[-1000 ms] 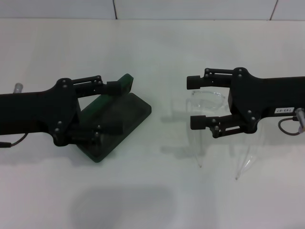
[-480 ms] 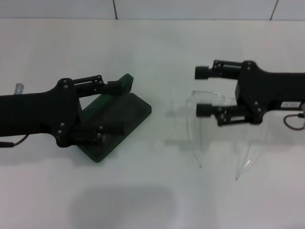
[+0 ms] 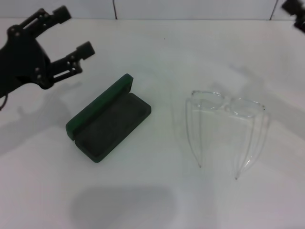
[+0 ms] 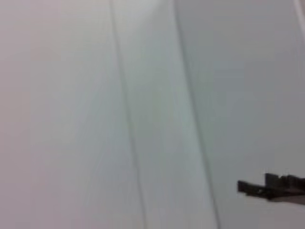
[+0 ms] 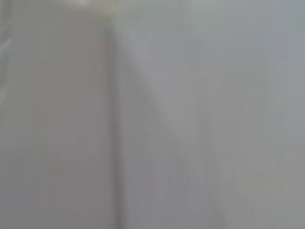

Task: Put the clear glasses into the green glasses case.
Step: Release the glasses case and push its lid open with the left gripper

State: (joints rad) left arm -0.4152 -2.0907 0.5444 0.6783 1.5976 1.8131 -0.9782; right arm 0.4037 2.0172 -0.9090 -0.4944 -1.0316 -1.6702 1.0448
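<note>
The green glasses case [image 3: 110, 121] lies open on the white table left of centre, its lid raised on the far-left side and its dark lining bare. The clear glasses [image 3: 227, 105] rest on the table to its right, lens at the back, both thin arms unfolded and pointing toward the front edge. My left gripper [image 3: 74, 29] hangs open and empty above the table's far left, well away from the case. Only a dark tip of my right gripper [image 3: 295, 10] shows at the far right corner, far from the glasses.
The white table [image 3: 152, 191] ends at a tiled wall [image 3: 190, 8] along the back. A soft shadow lies near the front edge. A small dark bar [image 4: 271, 187] shows in the left wrist view against pale surfaces. The right wrist view shows only pale blur.
Both arms have pulled away and up toward the back corners, the left from the case and the right from the glasses. Case and glasses stay where they were.
</note>
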